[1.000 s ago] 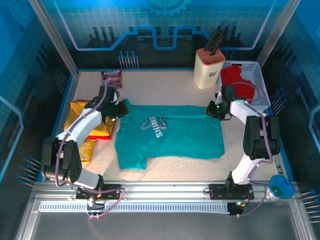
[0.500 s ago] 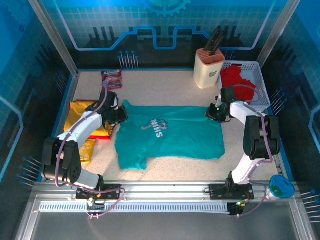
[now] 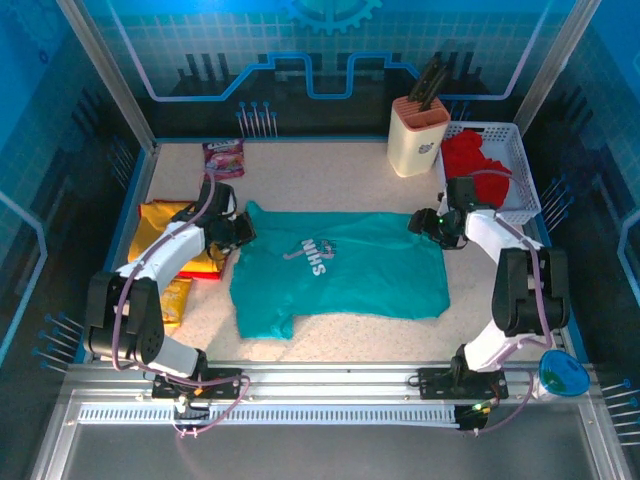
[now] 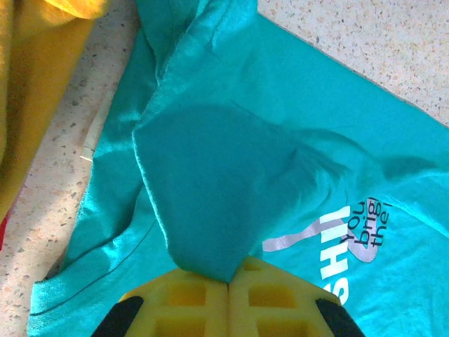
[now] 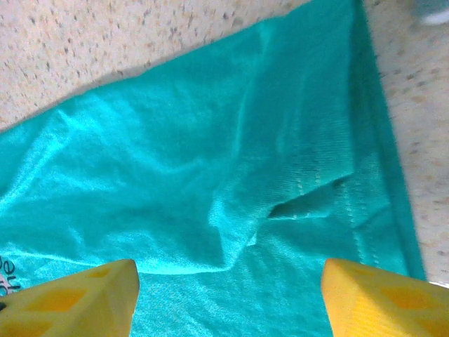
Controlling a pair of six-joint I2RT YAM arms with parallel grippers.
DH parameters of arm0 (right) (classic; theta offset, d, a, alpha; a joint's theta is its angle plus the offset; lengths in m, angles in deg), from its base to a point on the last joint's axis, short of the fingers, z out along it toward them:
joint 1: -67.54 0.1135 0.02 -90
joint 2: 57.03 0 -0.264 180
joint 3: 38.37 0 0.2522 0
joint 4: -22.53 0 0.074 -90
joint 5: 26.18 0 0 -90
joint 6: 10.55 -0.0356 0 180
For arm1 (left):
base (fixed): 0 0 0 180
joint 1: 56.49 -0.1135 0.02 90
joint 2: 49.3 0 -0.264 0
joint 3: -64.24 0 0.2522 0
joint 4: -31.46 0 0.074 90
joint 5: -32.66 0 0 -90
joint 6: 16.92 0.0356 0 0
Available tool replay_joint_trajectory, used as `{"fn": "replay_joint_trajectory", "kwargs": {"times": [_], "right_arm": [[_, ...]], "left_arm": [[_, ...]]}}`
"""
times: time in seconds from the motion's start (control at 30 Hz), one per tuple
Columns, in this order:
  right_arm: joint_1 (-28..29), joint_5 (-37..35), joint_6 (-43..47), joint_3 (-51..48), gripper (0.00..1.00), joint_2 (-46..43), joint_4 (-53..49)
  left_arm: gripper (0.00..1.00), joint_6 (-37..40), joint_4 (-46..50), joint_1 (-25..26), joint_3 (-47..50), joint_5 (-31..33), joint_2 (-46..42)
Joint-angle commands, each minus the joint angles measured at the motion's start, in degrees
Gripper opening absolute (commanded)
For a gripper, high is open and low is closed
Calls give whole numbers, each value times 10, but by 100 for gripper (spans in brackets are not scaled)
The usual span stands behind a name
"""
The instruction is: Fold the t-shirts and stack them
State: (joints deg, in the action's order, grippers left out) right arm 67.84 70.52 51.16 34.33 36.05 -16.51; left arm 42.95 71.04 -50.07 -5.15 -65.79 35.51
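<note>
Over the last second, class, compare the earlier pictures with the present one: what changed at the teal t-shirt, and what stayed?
The right jaws opened, letting go of the teal t-shirt near its far right corner, and now stand wide above the cloth. The left jaws stayed shut on a pinched fold at its left edge. The shirt kept its place.

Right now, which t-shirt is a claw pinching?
The teal t-shirt spread mid-table: the left claw is shut on a fold of it. The yellow one lies aside at the left; the red one sits in the white basket.
</note>
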Motion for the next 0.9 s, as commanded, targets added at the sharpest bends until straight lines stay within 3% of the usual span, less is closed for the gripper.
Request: {"fn": "replay_joint_trajectory", "kwargs": {"times": [0.0,0.2,0.37,0.57,0.87], "right_arm": [[-10,-60,-12,-14,66,-19,-16],[-23,-56,-31,-49,31,-6,20],[-30,-36,-39,-46,30,30,42],[-29,-27,-45,-25,39,54,54],[-25,-19,-52,2,40,62,55]], "left_arm": [[0,-5,2,-10,0,-8,8],[0,-6,-2,-10,3,-14,8],[0,-5,-2,-10,4,-16,11],[0,-6,-3,-9,5,-18,13],[0,-7,-3,-10,2,-19,17]]}}
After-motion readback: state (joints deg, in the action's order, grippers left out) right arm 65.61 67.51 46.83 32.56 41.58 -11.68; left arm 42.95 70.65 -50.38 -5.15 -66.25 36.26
